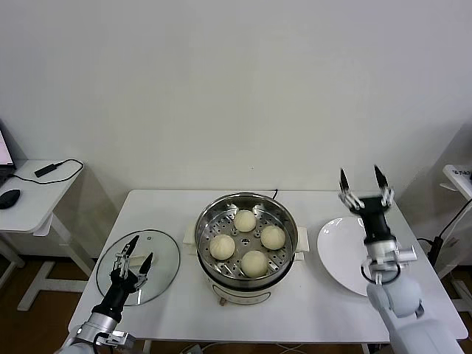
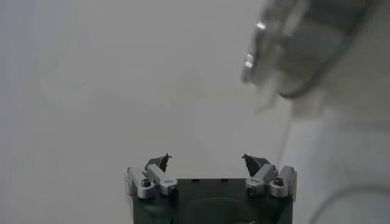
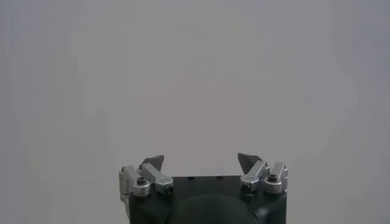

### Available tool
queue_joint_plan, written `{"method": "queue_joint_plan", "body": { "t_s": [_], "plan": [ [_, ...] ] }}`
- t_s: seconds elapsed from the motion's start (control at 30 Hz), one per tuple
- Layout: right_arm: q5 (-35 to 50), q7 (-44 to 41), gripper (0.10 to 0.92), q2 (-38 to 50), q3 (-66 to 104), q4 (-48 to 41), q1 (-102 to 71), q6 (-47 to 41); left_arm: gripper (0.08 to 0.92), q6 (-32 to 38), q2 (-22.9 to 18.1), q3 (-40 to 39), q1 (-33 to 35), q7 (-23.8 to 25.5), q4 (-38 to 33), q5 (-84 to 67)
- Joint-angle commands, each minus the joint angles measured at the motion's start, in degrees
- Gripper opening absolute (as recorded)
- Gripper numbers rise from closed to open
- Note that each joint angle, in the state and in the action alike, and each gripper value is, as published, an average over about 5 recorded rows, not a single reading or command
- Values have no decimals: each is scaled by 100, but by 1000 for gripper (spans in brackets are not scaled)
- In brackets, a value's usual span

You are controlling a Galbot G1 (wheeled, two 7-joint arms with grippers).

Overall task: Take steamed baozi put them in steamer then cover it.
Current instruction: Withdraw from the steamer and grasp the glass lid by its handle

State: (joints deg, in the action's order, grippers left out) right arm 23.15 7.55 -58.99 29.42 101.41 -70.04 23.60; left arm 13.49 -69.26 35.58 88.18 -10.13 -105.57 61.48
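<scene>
The steel steamer (image 1: pixel 206 221) stands uncovered at the table's middle. Several cream-white baozi (image 1: pixel 245 220) lie on its perforated tray. The glass cover (image 1: pixel 164 254) lies flat on the table to the steamer's left. My left gripper (image 1: pixel 140 251) hangs over the cover, fingers pointing forward and open, holding nothing. My right gripper (image 1: pixel 361 175) is raised above the far edge of the white plate, pointing up, open and empty. In the left wrist view the left gripper (image 2: pixel 208 159) is open against the wall. The right wrist view shows the right gripper (image 3: pixel 201 159) the same way.
A flat white plate (image 1: pixel 341 254) lies to the steamer's right with nothing on it. A side desk (image 1: pixel 33 195) with a cable and a mouse stands off to the left. A blurred shiny round shape (image 2: pixel 304 42) shows in the left wrist view.
</scene>
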Motion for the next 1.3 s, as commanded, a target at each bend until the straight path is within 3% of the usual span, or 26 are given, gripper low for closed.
{"method": "queue_joint_plan", "body": {
  "t_s": [0.03, 0.63, 1.3],
  "plan": [
    [-327, -52, 823, -611, 919, 156, -1332, 439, 823, -475, 110, 90, -26, 70, 536, 1180],
    [-715, -71, 823, -939, 796, -19, -1335, 477, 823, -825, 63, -271, -1016, 107, 1480, 1037],
    [-806, -55, 823, -1035, 857, -11, -1360, 523, 823, -1062, -34, -430, -1614, 161, 1957, 1198]
  ]
}}
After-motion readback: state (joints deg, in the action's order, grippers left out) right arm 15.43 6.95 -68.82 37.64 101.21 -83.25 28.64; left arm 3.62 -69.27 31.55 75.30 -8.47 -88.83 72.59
